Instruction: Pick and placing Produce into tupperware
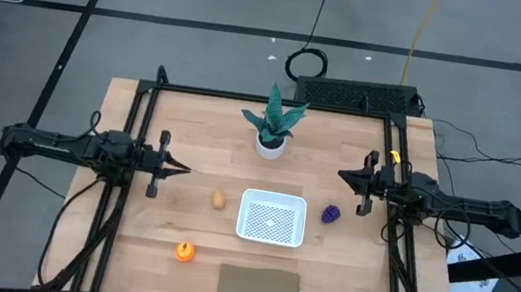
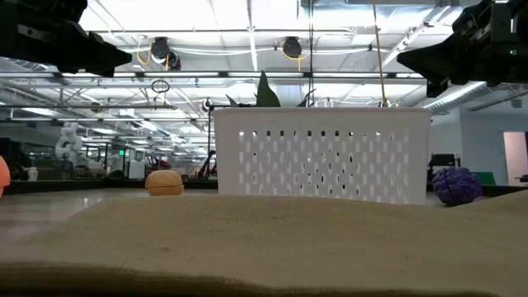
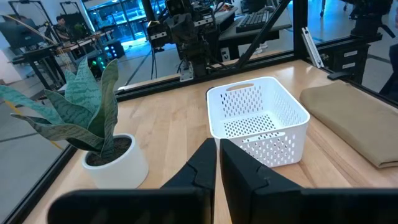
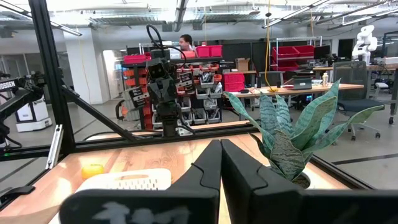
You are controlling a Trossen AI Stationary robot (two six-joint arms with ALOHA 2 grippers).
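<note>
**Both arms parked at the edges, produce all outside the container**

On the wooden surface, mid-table, I see the white perforated squarish plastic container sitting empty, upright.

- Tan oval toy produce: just beside the container, on its left-arm side, not touching.
- Dark purple knobbly toy produce: just beside the container on the right-arm side, apart from it.
- Bright orange round toy produce: near the front edge, left of the flat olive-brown rectangular fabric pad, well apart from the container.
- Pad lies directly in front of the container, small gap between them.
- Green spiky-leaf plant in a white round pot: behind the container, toward the back edge.

Left end effector: hanging above the left side of the surface, pointing inward at the container, fingers clenched together, grasping nothing.

Right end effector: hanging above the right side, pointing inward, above and behind the purple piece, fingers clenched tip to tip, nothing in them.

Low view confirms tan and purple pieces rest on the surface either side of the container wall. A person is visible far back in the room in the right wrist view.
</note>
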